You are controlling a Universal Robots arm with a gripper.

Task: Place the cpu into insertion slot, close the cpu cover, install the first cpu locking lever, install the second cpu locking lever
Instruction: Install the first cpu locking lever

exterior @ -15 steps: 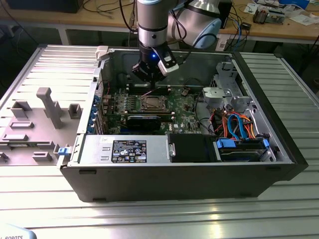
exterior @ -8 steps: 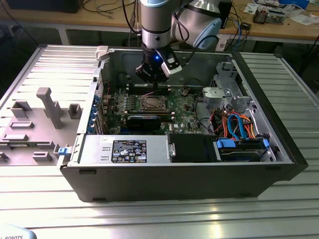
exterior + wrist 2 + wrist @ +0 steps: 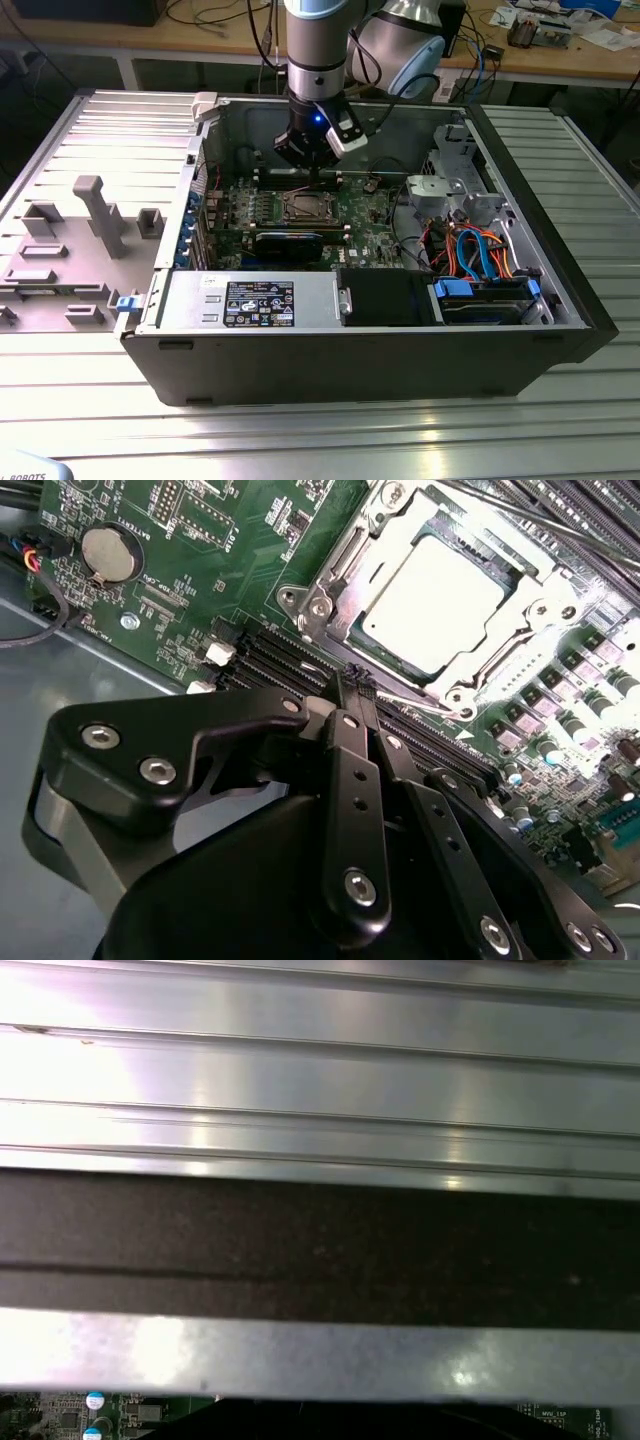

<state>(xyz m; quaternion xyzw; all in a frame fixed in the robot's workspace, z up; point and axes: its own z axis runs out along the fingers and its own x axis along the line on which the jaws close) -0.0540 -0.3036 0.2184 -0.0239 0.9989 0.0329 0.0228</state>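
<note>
silver-topped cpu (image 3: 437, 590) seated in insertion slot (image 3: 330, 575), cpu cover (image 3: 535, 610) down, gripper (image 3: 358, 680) fingers pressed together, holding thin wire lever, just beside socket

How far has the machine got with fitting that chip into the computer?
The small square silver-topped cpu already sits in the socket, and the thin silvery metal cover frame lies closed around it. The black gripper, fingers pressed together and holding a thin wire lever, hovers beside the socket. Whether either lever is latched cannot be told.
</note>
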